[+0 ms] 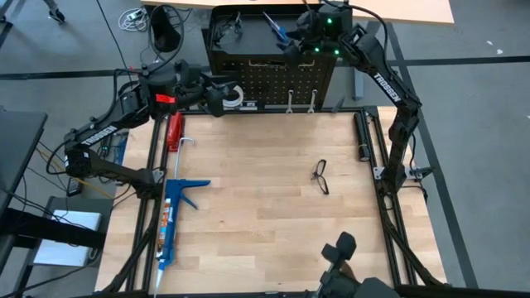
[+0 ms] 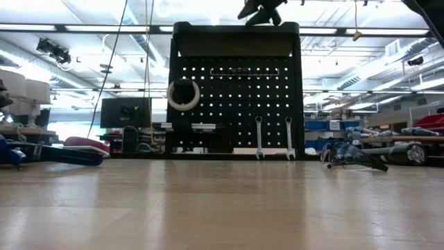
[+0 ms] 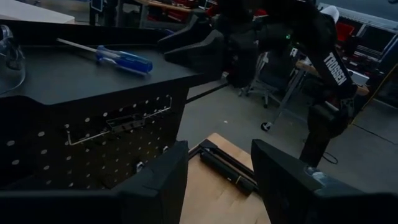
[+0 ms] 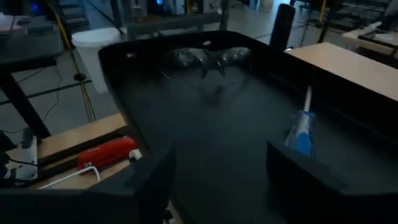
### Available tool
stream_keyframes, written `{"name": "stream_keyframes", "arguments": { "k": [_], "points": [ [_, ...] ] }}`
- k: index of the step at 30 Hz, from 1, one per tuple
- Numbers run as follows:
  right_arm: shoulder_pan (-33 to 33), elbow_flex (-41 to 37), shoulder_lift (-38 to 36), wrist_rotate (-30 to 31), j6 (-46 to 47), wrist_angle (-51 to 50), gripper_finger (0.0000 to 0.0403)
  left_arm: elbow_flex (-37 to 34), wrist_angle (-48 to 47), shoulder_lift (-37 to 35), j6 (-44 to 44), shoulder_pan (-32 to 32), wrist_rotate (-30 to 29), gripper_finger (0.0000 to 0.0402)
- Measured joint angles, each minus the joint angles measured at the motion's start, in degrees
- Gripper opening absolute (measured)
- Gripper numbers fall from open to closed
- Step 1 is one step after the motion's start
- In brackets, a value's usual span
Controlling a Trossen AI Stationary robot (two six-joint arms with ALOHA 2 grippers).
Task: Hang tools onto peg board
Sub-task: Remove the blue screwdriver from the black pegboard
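Note:
The peg board point(image 2: 236, 90) stands upright at the table's far edge, with a flat black shelf point(image 1: 248, 37) on top. On its face hang a white tape roll point(image 2: 183, 94) and two silver wrenches point(image 2: 259, 137) point(image 2: 289, 137). The blue-handled screwdriver point(image 4: 301, 130) and one pair of safety glasses point(image 4: 208, 59) lie flat on the shelf. Another pair of glasses point(image 1: 321, 175) lies on the tabletop. My right gripper point(image 1: 288, 48) hovers open over the shelf, beside the screwdriver. My left gripper point(image 1: 222, 93) stands open at the board's left end, near the tape roll, with nothing between its fingers.
A long blue caulking gun point(image 1: 174, 215) and a red-handled tool point(image 1: 174, 131) lie along the table's left side. Black frame rails point(image 1: 364, 136) border the tabletop. The middle of the wooden tabletop is bare apart from the glasses.

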Motion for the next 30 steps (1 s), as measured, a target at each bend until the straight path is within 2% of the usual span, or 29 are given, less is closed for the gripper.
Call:
{"name": "stream_keyframes", "arguments": {
  "k": [3,7,12,16,26,30],
  "points": [
    [-0.16,-0.01,0.00,1.63,1.39,-0.50,0.0295,0.00,-0.03,0.00,-0.03,0.00,0.05,0.0182],
    [-1.61,-0.02,-0.01,-0.48,8.60,-1.00,0.0350,0.00,-0.03,0.00,-0.07,-0.31,0.83,0.0182],
    [-2.39,-0.02,0.68,0.87,8.92,-1.08,0.0391,0.00,-0.10,0.00,-0.02,-0.33,1.27,0.0182],
    [-4.01,-0.01,1.77,-2.83,11.63,-0.17,0.0395,0.00,-0.11,0.00,0.00,-0.33,1.31,0.0182],
    [-4.71,-0.02,3.34,-9.05,8.59,1.53,0.0374,0.00,-0.02,0.00,-0.22,-0.33,2.16,0.0182],
    [-5.09,-0.04,3.34,-18.90,10.29,5.66,0.0367,0.00,-0.05,0.00,-0.26,-0.33,2.15,0.0182]
  ]
}}
